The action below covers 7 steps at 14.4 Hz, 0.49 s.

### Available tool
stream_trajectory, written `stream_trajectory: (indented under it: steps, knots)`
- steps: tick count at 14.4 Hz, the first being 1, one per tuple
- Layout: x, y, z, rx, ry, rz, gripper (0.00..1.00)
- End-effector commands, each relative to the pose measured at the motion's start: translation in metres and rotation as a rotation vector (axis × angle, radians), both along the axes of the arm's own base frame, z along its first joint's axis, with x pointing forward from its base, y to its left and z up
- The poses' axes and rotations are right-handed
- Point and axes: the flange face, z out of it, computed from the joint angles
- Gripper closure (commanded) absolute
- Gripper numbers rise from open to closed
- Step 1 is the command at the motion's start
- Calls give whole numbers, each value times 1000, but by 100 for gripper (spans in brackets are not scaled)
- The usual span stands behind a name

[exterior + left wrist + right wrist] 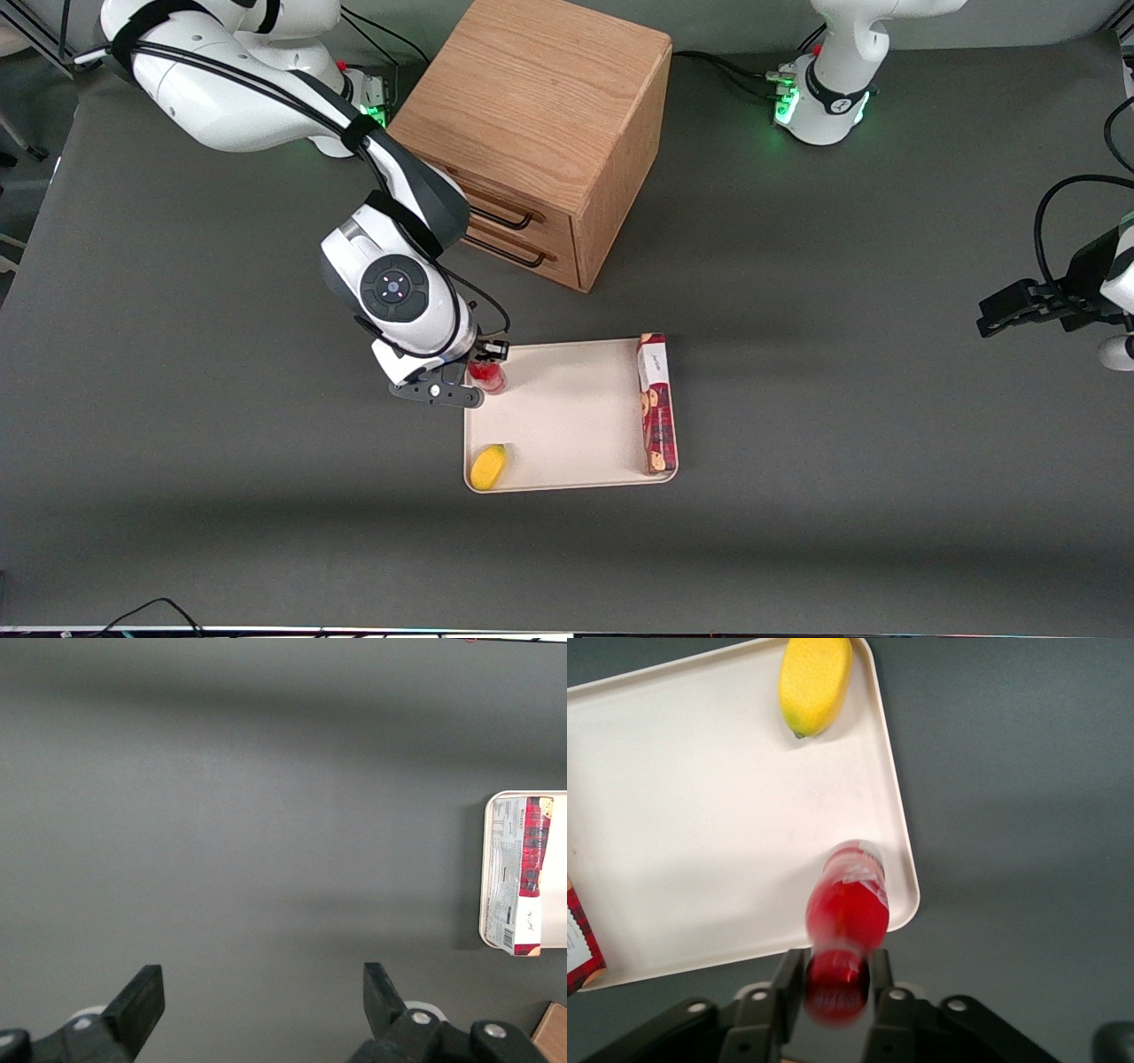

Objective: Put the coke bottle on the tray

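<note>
One view, the wrist cam, shows the pincer (833, 979) opening around the coke bottle (847, 904) over the tray (700, 815) corner; front view half-hides it; lemon (488, 466), biscuit box (656, 403) on tray.

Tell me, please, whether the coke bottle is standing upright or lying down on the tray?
Upright. The coke bottle stands on its base in a corner of the tray, with the gripper opening around its neck from above.
</note>
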Motion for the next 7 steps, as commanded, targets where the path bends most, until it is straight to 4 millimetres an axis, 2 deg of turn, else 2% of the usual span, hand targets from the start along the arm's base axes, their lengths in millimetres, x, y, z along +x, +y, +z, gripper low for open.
stream_trajectory:
  steps: [1, 2, 3, 5, 7]
  knots:
    - [3, 4, 15, -5, -37, -20, 0]
    - [4, 0, 29, -9, -50, -25, 0]
    - [2, -3, 59, -17, -82, -20, 0]
    - [-2, -18, 128, -49, -137, -22, 0]
    - [-17, -42, 200, -106, -166, 25, 0]
